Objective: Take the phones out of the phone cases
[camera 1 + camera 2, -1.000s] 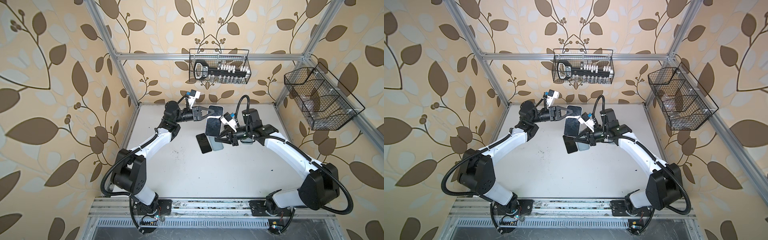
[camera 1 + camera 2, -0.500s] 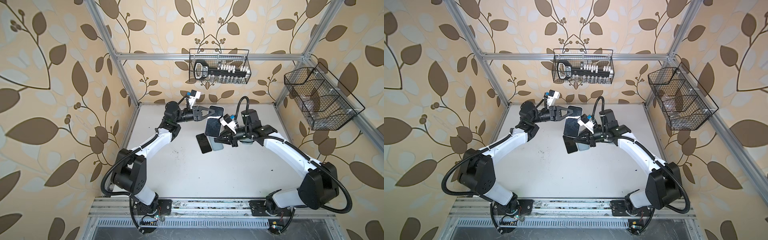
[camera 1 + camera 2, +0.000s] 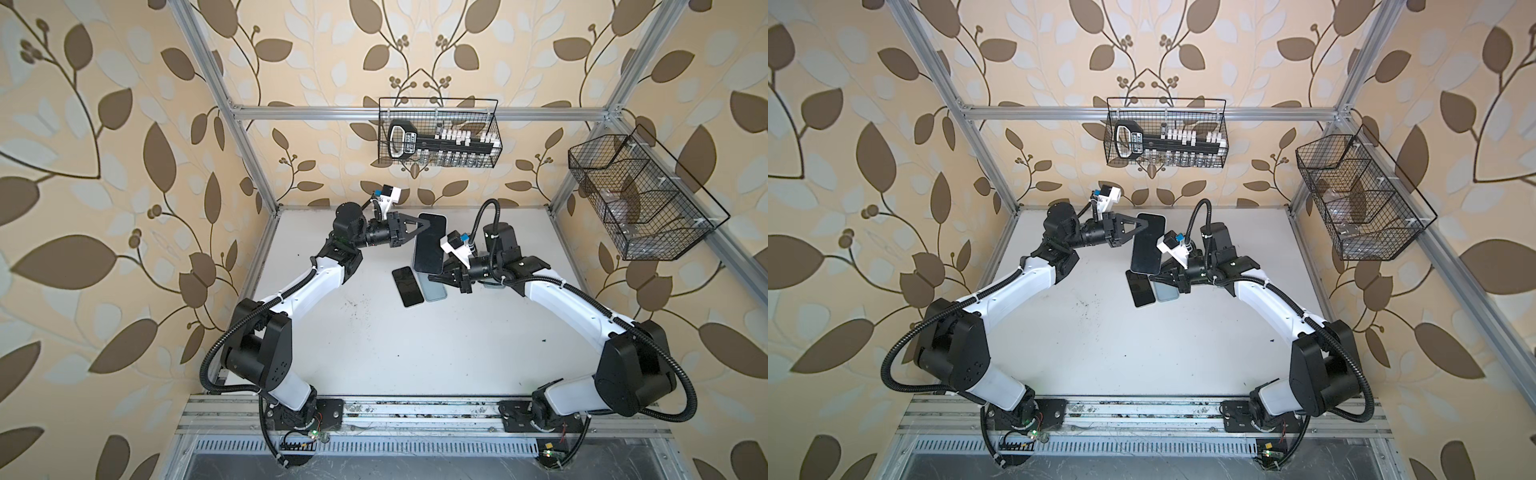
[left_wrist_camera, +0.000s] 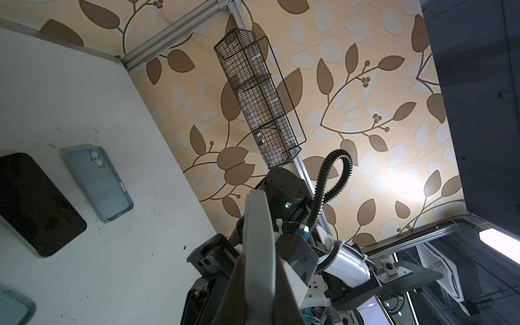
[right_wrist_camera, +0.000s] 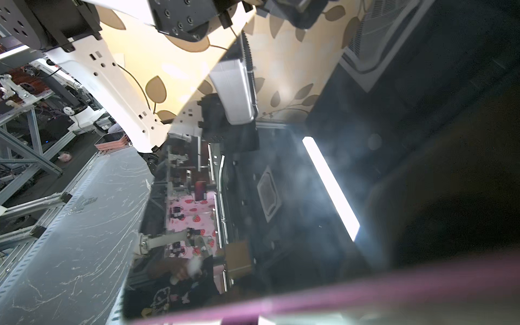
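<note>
Two grips, and next to no shift against a second ago. Still pinching the phone with the left gripper, jaws narrow on its far edge. Likewise nipping its near corner with the right gripper, so far as a top view shows. Holding it in the air, screen up, above the far end of the blue case lying on the table. Just beside the blue case, on the left arm's side: dark phone, flat, untouched. At most a slight drift of the right arm toward the blue case. No gap opened, nothing peeled off. Cannot tell whether the held phone wears a case, though pale along its edge in the left wrist view. Judged a pause before the pull, with the extraction itself still to do. Likely to need one grip flexing the shell while the other anchors.
</note>
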`<action>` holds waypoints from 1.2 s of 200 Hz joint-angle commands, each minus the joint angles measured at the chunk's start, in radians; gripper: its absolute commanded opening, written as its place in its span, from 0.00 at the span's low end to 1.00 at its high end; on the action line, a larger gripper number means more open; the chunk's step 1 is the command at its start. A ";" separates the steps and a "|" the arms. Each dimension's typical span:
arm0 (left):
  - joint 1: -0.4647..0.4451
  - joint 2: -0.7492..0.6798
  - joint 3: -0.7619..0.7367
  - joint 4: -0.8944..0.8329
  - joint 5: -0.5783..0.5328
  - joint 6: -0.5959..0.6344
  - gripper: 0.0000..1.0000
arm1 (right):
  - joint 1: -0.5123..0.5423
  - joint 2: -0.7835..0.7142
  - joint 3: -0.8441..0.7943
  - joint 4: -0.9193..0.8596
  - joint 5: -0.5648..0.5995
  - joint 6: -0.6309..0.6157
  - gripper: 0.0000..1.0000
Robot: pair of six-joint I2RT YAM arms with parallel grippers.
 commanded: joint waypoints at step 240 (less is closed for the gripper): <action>0.080 -0.282 -0.071 -0.180 -0.320 -0.030 0.00 | -0.042 -0.479 -0.242 0.153 0.271 0.471 1.00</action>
